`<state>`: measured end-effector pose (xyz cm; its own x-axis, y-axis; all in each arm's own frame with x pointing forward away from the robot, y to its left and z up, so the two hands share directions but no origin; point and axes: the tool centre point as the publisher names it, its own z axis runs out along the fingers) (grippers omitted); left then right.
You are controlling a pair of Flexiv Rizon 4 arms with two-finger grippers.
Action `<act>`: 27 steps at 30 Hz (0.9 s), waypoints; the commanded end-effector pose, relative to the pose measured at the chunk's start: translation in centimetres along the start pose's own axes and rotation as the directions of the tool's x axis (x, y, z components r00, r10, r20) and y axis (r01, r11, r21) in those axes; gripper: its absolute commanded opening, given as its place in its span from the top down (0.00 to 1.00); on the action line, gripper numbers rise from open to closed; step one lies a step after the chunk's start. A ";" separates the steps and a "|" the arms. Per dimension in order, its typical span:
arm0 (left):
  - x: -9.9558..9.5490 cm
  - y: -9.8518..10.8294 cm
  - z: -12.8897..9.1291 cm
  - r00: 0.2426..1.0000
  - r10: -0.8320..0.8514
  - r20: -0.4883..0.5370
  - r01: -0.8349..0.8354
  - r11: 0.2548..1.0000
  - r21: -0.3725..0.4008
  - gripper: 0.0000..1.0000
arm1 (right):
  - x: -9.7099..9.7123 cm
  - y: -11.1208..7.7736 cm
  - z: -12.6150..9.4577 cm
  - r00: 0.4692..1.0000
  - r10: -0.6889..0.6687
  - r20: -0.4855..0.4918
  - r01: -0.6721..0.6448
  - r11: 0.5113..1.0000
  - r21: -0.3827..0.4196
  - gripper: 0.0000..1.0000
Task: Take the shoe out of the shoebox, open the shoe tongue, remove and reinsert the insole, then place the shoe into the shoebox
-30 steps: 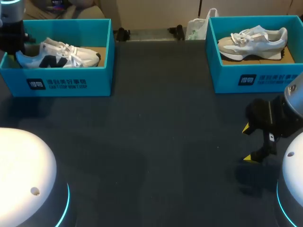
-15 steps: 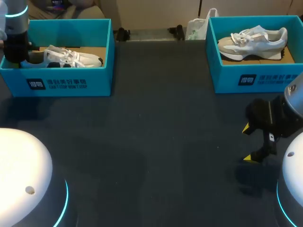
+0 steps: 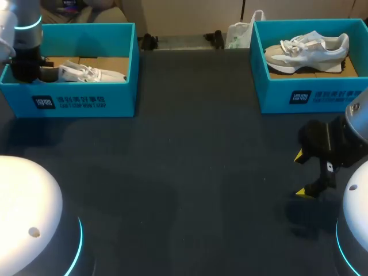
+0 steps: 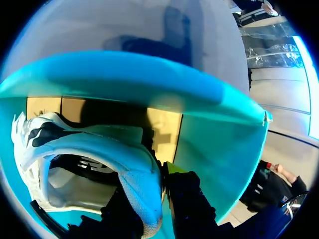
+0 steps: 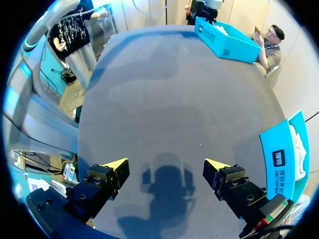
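Note:
A white shoe with dark side markings [image 3: 86, 72] lies low inside the left teal shoebox [image 3: 80, 100]. My left gripper [image 3: 26, 69] stands at its heel end, inside the box. In the left wrist view the left gripper [image 4: 152, 196] is shut on the shoe's [image 4: 94, 147] padded heel collar, with the box's teal wall [image 4: 219, 144] and cardboard floor just ahead. My right gripper [image 3: 302, 173] hangs open over bare table at the right; in its own view the right gripper [image 5: 167, 172] has nothing between its fingers.
A second teal shoebox [image 3: 310, 95] at the far right holds a white and grey shoe [image 3: 307, 52]. It shows beside the right gripper as a teal edge [image 5: 281, 154]. The dark tabletop [image 3: 190, 172] stretches between the two boxes.
My left arm has lowered the shoe from above the left box's front wall down into the box. The right arm has not moved.

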<state>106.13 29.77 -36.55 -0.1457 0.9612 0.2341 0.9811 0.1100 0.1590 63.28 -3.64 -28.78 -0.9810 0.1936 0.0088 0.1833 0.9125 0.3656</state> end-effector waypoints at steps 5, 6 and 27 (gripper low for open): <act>-0.5 0.1 0.8 1.000 0.009 -0.010 -0.008 1.000 0.027 1.00 | 0.2 0.0 0.0 1.000 0.000 0.003 0.000 1.000 0.002 0.00; -0.5 0.0 0.9 1.000 0.013 -0.008 -0.013 1.000 0.021 1.00 | 0.2 0.0 0.0 1.000 0.000 0.003 0.000 1.000 0.002 0.00; -1.3 -0.9 -3.3 0.994 0.064 0.086 -0.062 0.998 -0.030 0.00 | 0.2 0.0 0.0 1.000 0.000 0.003 0.000 1.000 0.002 0.00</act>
<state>106.38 27.80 -35.38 -0.0709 0.9843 0.1615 0.9864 0.0450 0.1584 63.28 -3.64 -28.78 -0.9810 0.1936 0.0088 0.1833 0.9125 0.3656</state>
